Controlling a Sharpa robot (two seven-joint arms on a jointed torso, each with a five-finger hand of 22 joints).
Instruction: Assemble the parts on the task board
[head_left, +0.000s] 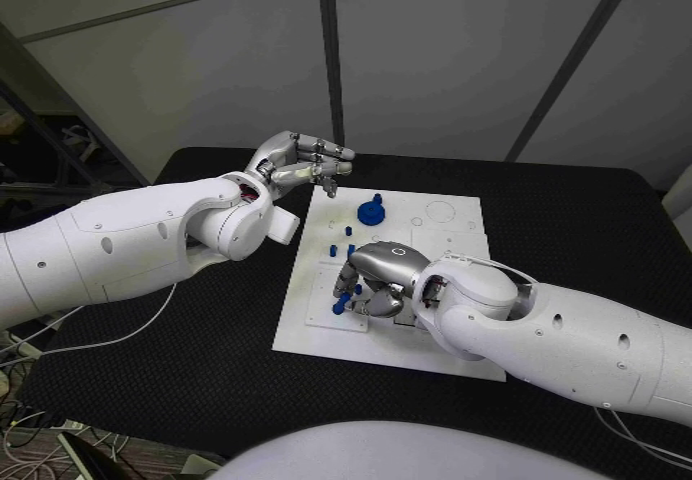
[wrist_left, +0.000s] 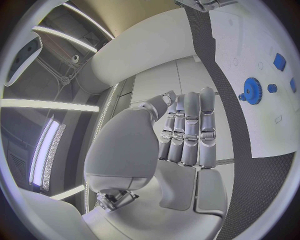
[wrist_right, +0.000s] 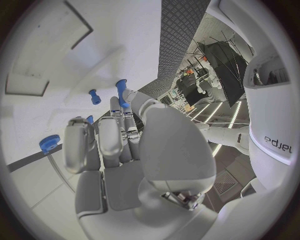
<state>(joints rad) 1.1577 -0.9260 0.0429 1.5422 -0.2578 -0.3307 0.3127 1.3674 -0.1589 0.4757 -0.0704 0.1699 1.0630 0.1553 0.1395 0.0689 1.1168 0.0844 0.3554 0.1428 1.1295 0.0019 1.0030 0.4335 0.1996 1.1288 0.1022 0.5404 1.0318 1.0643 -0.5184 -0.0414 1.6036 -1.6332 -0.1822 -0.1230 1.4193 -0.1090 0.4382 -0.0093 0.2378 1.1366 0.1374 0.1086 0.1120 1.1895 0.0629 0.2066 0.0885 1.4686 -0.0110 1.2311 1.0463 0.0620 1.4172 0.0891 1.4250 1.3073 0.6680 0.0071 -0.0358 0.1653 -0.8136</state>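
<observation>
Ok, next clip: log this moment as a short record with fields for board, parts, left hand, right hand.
board: white task board on the black table
parts: blue gear at the far end; small blue pegs mid-board
left hand: left hand raised beyond the board's far left corner, fingers curled, holding nothing
right hand: right hand down over the board, a blue part at its fingers; grip unclear

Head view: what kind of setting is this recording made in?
Probably a robotics lab or test cell: a black table holds a white task board with small blue parts such as a blue gear, and pale partition panels stand behind.
</observation>
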